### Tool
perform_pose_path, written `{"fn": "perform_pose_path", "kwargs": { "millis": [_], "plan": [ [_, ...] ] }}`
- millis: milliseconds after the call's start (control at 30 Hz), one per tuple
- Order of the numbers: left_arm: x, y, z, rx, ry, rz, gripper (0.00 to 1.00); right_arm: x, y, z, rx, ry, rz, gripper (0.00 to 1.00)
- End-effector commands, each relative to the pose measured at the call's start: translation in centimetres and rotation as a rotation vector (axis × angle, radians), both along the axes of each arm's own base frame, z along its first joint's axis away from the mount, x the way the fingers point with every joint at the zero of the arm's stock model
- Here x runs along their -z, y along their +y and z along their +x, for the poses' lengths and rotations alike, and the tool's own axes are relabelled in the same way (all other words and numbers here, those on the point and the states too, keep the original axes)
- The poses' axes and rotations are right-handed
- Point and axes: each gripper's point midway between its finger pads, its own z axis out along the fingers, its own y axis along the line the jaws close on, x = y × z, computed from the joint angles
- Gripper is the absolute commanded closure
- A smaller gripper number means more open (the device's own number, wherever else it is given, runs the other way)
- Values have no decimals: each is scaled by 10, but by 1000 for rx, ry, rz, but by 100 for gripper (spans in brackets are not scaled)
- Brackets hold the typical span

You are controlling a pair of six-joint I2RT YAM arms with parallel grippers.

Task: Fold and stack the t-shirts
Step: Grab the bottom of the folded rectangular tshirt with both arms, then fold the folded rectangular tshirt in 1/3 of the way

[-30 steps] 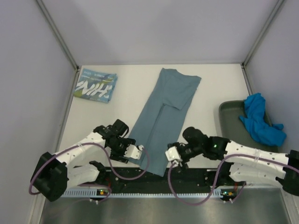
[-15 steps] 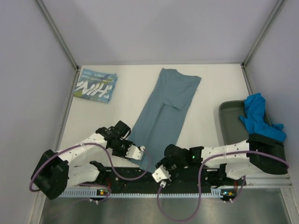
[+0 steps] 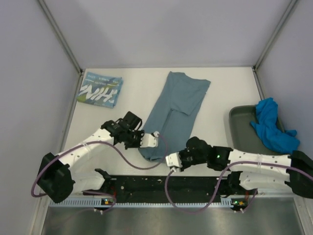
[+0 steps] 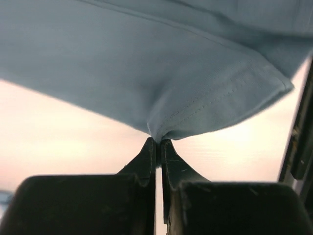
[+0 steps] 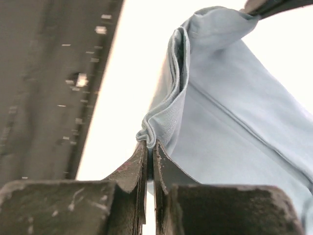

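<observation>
**Asker:** What is your left tool doing?

**Me:** My left tool [image 4: 157, 142] is pinched together on a hemmed edge of the slate-teal t-shirt [image 3: 176, 103]. The cloth bunches right at the tips and is lifted off the worktop [image 3: 220, 93] there.

**Asker:** And the right one?

**Me:** My right tool [image 5: 150, 146] is clamped on a folded, stitched edge of the same shirt, with several layers caught between the tips. From above, it sits just right of the shirt's near end, close to the near edge of the worktop. The left tool is at the shirt's left side, a little farther in.

**Asker:** How does that shirt lie?

**Me:** It runs as a long strip down the middle, from near the far edge toward the near edge. Its far part is flat, and its near end is curled up between my two tools.

**Asker:** And the other shirts?

**Me:** The NIH t-shirt [image 3: 100, 90] lies folded at the far left corner. The bright blue t-shirt [image 3: 271, 128] is crumpled in the dark tray [image 3: 239, 129] at the right edge, spilling over its rim.
</observation>
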Motion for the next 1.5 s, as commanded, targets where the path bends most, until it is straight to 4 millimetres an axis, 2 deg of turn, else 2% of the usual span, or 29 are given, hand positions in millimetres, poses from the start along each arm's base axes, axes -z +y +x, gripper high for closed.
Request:
{"fn": "perform_pose_path", "kwargs": {
  "millis": [0, 67, 233, 267, 333, 367, 500, 567, 700, 833, 1100, 1167, 1233, 1267, 1300, 1333, 1367, 1400, 1467],
  "plan": [
    [-61, -43, 56, -150, -108, -142, 100, -43, -16, 51, 216, 5, 114, 100],
    [-74, -54, 83, -181, -170, -156, 100, -51, -29, 81, 299, -7, 142, 100],
    [-88, -74, 150, -287, -224, -135, 100, -70, -65, 168, 537, -79, 231, 100],
    [-76, -78, 161, -311, -184, -112, 100, -69, -69, 180, 565, -94, 237, 100],
    [-82, -84, 184, -354, -170, -119, 100, -68, -75, 202, 607, -111, 255, 100],
    [-71, -87, 194, -374, -147, -100, 100, -65, -77, 212, 622, -113, 256, 100],
    [-61, -93, 231, -426, -144, -93, 100, -55, -92, 247, 689, -127, 226, 100],
    [-58, -97, 245, -431, -151, -88, 100, -51, -97, 262, 709, -123, 214, 100],
    [-44, -101, 260, -437, -157, -62, 100, -40, -107, 284, 725, -117, 186, 100],
    [-34, -100, 269, -455, -157, -51, 100, -19, -107, 294, 700, -94, 110, 100],
    [-24, -103, 285, -487, -189, -62, 99, -4, -124, 312, 739, -123, 10, 100],
    [-22, -103, 288, -502, -192, -62, 82, 2, -129, 320, 776, -123, -22, 100],
    [-25, -104, 295, -533, -218, -82, 69, 6, -143, 334, 855, -149, -67, 86],
    [-31, -98, 306, -578, -282, -73, 65, 7, -151, 342, 889, -167, -86, 76],
    [-43, -98, 322, -613, -352, -105, 62, 5, -155, 351, 908, -179, -90, 71],
    [-56, -97, 336, -646, -411, -140, 57, 0, -159, 361, 930, -191, -85, 64],
    [-71, -97, 350, -674, -464, -174, 51, -10, -160, 371, 960, -203, -67, 62],
    [-83, -97, 362, -696, -486, -204, 46, -23, -164, 382, 999, -215, -49, 61],
    [-109, -97, 380, -732, -478, -246, 41, -48, -168, 393, 1052, -237, -39, 61]
  ]
}}
